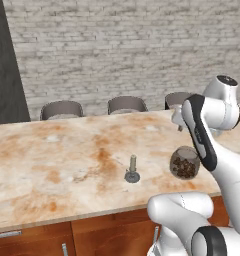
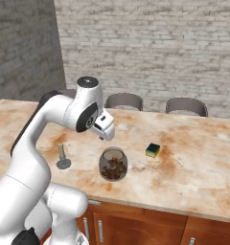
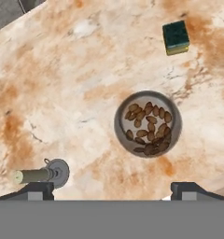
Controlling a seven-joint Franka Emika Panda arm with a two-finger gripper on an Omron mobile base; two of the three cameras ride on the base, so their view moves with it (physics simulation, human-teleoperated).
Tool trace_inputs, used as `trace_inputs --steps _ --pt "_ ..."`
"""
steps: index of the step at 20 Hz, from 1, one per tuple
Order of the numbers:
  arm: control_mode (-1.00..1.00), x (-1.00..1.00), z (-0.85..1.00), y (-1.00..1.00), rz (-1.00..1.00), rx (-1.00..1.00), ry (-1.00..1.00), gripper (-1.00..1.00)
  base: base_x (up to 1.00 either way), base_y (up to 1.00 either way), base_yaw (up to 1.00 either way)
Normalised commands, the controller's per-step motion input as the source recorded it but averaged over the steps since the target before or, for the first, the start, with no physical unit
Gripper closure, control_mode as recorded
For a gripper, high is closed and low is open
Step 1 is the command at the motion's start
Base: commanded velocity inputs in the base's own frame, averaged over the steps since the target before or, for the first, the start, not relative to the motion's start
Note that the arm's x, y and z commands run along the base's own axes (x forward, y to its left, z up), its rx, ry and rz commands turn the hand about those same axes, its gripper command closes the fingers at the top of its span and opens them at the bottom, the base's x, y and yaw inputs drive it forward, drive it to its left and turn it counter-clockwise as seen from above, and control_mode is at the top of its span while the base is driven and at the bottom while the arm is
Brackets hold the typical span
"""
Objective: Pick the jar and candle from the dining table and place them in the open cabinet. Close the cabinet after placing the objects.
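Glass jar (image 3: 148,123) sits on the marbled tabletop (image 1: 52,165), near the front edge, directly below the end effector (image 3: 112,189), which hangs spread wide, holding nothing. Squat, round, clear, brown lumps inside; from above I can't make out a lid, possibly hidden. Expect it rigid, smooth, slippery, fairly heavy, breakable. Best hold: fingers straddling the round wall at mid-height, square on. Candle (image 1: 132,163) stands upright on its small grey dish, just beside the jar toward the arm's left; light, tippy, grip the stick low. Green-yellow sponge (image 2: 153,150) lies nearby.
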Motion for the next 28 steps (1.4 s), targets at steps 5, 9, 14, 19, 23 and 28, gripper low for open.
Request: trace_inputs --steps 5,9,14,19,23,28 --pt "-1.0 -0.02 -0.18 -0.19 -0.02 0.01 0.05 -1.0 0.0 0.0 0.0" --pt "-1.0 0.0 -0.13 -0.16 0.0 0.0 0.11 -1.0 0.0 0.0 0.0" --pt "-1.0 0.0 -0.1 -0.14 -0.01 0.0 0.08 -1.0 0.0 0.0 0.0" --pt "-1.0 0.02 -0.12 -0.14 -0.06 -0.01 0.04 -1.0 0.0 0.0 0.0" --pt "-1.0 0.0 -0.14 -0.17 -0.08 -0.05 0.0 -1.0 0.0 0.0 0.0" --pt "-1.0 0.0 -0.18 -0.22 -0.02 -0.02 0.0 -1.0 0.0 0.0 0.0"
